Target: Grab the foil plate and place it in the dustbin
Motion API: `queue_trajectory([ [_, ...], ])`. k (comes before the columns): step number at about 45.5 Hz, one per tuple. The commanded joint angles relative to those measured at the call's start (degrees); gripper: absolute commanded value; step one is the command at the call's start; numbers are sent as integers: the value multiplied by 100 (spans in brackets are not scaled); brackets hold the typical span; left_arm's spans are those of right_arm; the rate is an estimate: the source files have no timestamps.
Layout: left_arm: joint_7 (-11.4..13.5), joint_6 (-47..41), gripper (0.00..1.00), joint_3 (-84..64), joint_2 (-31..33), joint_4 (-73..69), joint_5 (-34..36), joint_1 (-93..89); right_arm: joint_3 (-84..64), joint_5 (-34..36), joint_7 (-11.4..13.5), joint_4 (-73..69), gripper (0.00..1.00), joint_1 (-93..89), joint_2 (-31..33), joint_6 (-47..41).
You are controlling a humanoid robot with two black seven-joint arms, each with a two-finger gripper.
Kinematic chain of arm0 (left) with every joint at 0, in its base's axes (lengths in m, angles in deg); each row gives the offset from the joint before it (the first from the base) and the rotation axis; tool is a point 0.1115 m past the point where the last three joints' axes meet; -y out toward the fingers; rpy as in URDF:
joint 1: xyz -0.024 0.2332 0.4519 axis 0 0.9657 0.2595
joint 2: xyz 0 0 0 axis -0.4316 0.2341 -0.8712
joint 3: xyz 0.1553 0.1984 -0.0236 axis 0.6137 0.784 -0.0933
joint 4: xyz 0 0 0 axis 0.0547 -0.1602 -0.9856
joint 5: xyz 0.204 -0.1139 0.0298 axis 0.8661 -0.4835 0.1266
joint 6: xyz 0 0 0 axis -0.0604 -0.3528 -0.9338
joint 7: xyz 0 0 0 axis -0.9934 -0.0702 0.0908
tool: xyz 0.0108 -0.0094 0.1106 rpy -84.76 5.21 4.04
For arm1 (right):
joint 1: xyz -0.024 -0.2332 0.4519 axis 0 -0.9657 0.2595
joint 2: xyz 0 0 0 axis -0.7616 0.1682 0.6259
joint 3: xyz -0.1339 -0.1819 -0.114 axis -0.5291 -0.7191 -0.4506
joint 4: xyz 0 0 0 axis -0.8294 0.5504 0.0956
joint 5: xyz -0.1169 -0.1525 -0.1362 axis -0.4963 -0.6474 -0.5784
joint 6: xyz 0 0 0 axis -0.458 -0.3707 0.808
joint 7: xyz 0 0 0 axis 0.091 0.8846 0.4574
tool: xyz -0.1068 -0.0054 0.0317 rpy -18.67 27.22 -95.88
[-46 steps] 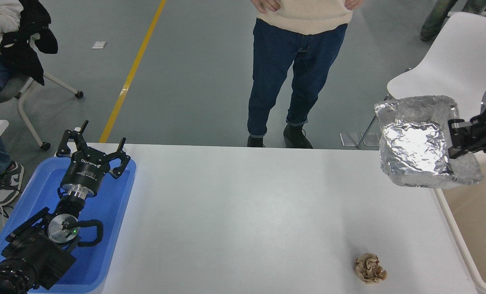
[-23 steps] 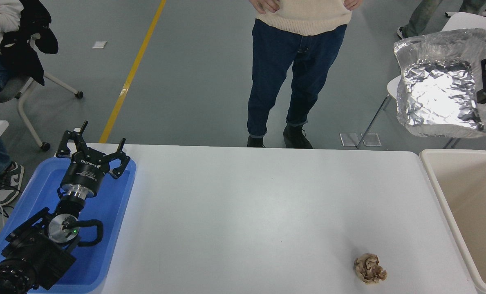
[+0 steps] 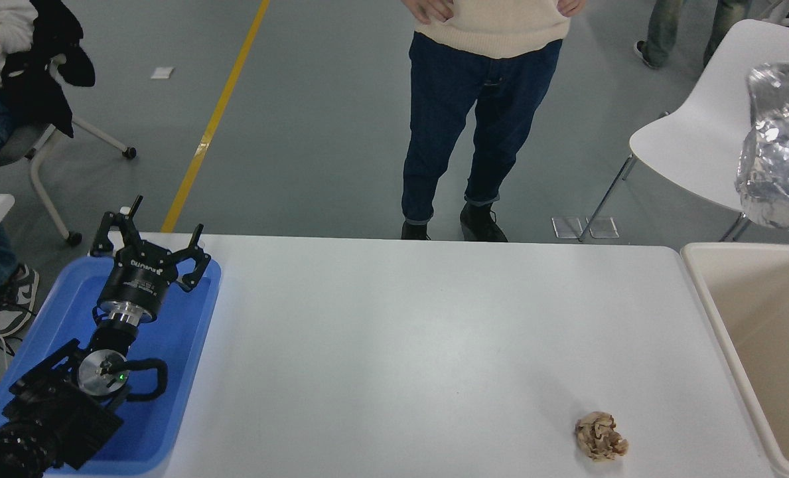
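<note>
The foil plate (image 3: pixel 782 149), half a second ago in full view above the table's far right corner, has moved rightward and is now half cut off by the picture's right edge, high above the far end of the dustbin (image 3: pixel 699 279). The transfer appears nearly complete; release remains. The right gripper holding it is out of view, so its state cannot be told. The left gripper (image 3: pixel 150 247) rests parked, fingers spread, over the blue tray (image 3: pixel 188 332) at the tabletop's left edge.
</note>
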Motion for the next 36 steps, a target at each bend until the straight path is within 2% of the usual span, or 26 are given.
queue_trajectory([
  [1,6,0,100,1,-2,0,-6,6,-168,-19,7,662,0,-1015,762,1],
  [14,15,0,100,1,-2,0,-6,6,692,-1,-1,1066,0,-2799,1202,44],
  [29,15,0,100,1,-2,0,-6,6,2959,69,-1,1567,0,-5612,1211,1872],
  [36,23,0,100,1,-2,0,-6,6,4005,78,-1,2313,0,-6912,746,2470],
])
